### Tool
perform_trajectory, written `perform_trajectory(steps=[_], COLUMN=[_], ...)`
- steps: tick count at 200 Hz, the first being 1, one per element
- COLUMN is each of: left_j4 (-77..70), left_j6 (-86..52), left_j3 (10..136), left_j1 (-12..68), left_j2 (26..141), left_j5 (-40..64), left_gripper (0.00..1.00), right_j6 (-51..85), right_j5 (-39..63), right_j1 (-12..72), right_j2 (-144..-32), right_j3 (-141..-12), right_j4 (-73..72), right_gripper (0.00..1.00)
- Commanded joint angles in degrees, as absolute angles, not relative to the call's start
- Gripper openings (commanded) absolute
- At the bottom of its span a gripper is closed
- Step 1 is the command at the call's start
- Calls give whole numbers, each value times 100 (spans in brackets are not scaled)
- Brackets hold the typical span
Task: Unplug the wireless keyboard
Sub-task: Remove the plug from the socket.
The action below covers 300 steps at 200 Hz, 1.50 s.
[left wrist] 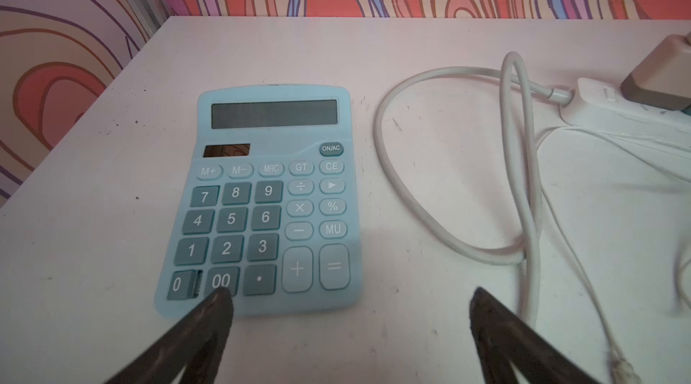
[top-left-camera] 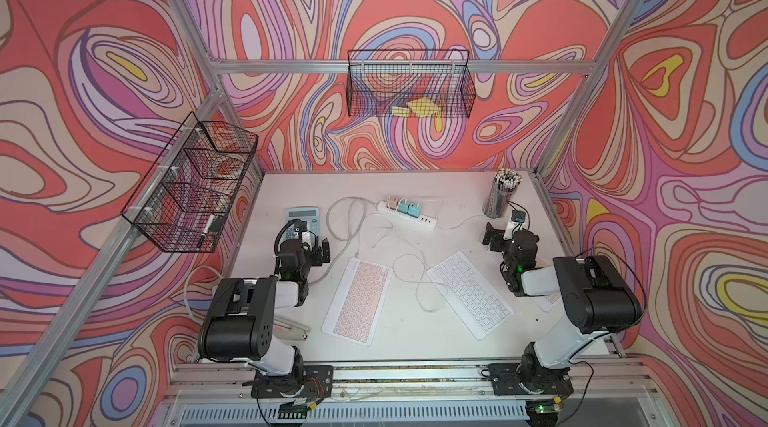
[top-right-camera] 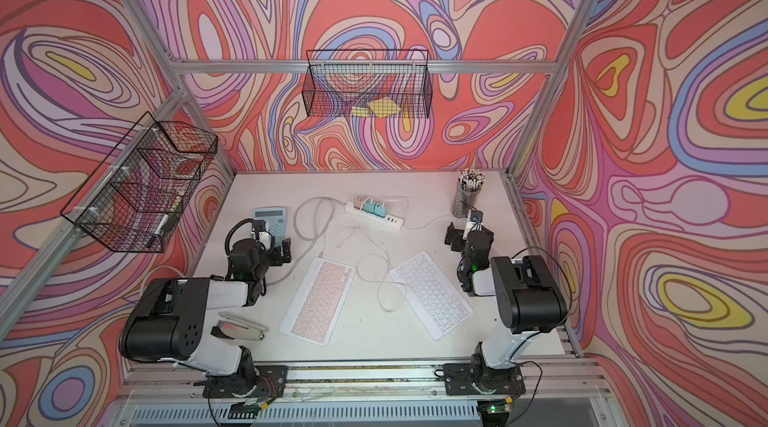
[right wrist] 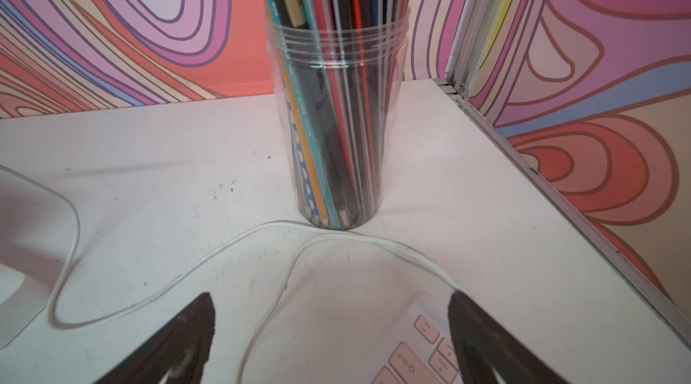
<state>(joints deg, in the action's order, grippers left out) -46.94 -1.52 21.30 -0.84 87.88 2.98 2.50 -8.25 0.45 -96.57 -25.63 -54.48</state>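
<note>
**Left gripper (left wrist: 349,296).** Released: my jaws stand wide apart with nothing between them. The blue calculator (left wrist: 269,195) lies directly ahead. In the wrist view one fingertip (left wrist: 218,301) overlaps its near edge; I cannot tell whether they touch. A thick grey cord (left wrist: 389,176) loops just outboard of the other finger and runs forward to the end of the white power strip (top-left-camera: 409,217). A thin white lead ends in a free connector (left wrist: 620,367) on the table beside that finger.

**Right gripper (right wrist: 329,298).** Released: my jaws are wide apart and empty. A clear jar of pencils (right wrist: 336,120) stands upright straight ahead, near the far corner of the table (right wrist: 149,161).

**Task items.**
- A keyboard with pink keys (right wrist: 415,356) lies under my right gripper, mostly hidden by that arm in both top views.
- A thin white cable (right wrist: 168,285) curves past the base of the jar and comes down to this keyboard's corner beside my finger. The joint itself is hidden.
- A second pink-keyed keyboard (top-left-camera: 357,302) and an all-white keyboard (top-left-camera: 469,294) lie between my two grippers, behind both and nearer my bases.
- A slack white cable loop (top-left-camera: 409,269) lies between those two keyboards. I cannot tell whether it enters either one.
</note>
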Motion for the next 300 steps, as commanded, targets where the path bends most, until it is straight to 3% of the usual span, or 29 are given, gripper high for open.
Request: perform_trajectory(steps=[1, 187, 217, 242, 300], left_j4=[-4987, -4912, -2696, -1605, -448], left_j6=[-139, -189, -91, -395, -1134], left_j3=[2184, 2211, 3198, 3847, 4586], left_j1=[-110, -167, -193, -185, 355], left_j2=[8803, 8741, 8036, 7845, 7653], left_j5=[343, 363, 498, 546, 711], left_gripper=[99, 99, 93, 89, 85], right_j6=[251, 224, 203, 194, 399], right_j5=[-900, -834, -545, -52, 471], right_j1=[79, 79, 79, 84, 79], right_j2=[-9756, -9719, -9046, -8910, -8886], right_j3=[-2654, -2652, -3272, -3978, -4874], right_j4=[-5537, -5527, -3730, -2446, -595], right_gripper=[98, 98, 97, 89, 83])
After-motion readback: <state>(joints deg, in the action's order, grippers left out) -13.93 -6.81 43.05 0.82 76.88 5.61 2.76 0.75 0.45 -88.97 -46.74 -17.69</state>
